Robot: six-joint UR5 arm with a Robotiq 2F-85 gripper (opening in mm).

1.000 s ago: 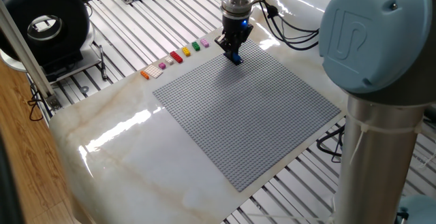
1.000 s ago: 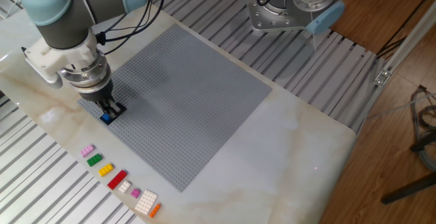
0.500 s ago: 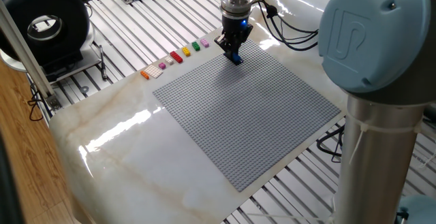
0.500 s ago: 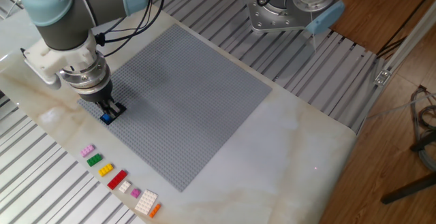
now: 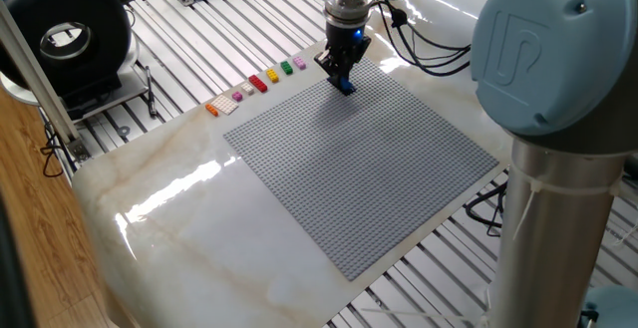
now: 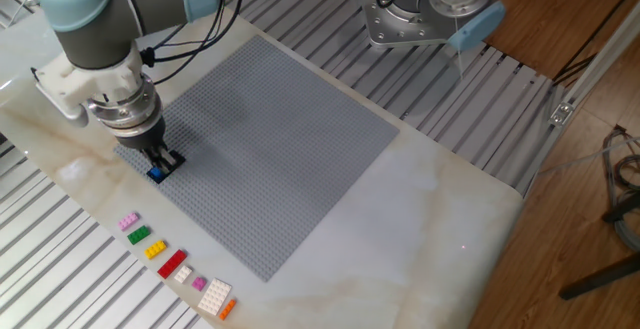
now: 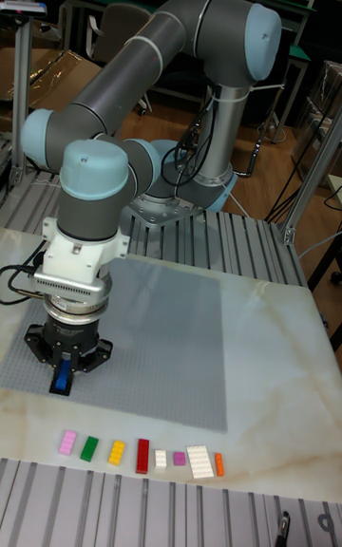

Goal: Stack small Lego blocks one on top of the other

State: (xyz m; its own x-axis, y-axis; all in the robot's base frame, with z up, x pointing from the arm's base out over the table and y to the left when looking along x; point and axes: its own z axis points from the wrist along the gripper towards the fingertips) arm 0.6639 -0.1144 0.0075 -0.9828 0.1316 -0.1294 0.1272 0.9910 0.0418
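While the gripper [image 7: 63,378] pinches a blue brick [image 7: 63,381] between its two dark fingers, it stands straight down on the grey baseplate [image 6: 290,139], close to the plate's edge that faces the loose bricks. That row lies just off the same edge on the marble table [image 5: 179,238], running parallel to it, so the next brick sits a short sideways reach from the fingers. Nearest lie the pink brick [image 7: 67,443] and green brick [image 7: 89,448], then yellow [image 7: 116,452], a longer red brick [image 7: 142,456], pale pieces and an orange brick [image 7: 218,463] at the far end. All are glossy hard plastic; whether the blue brick rests on a navy one I cannot tell.
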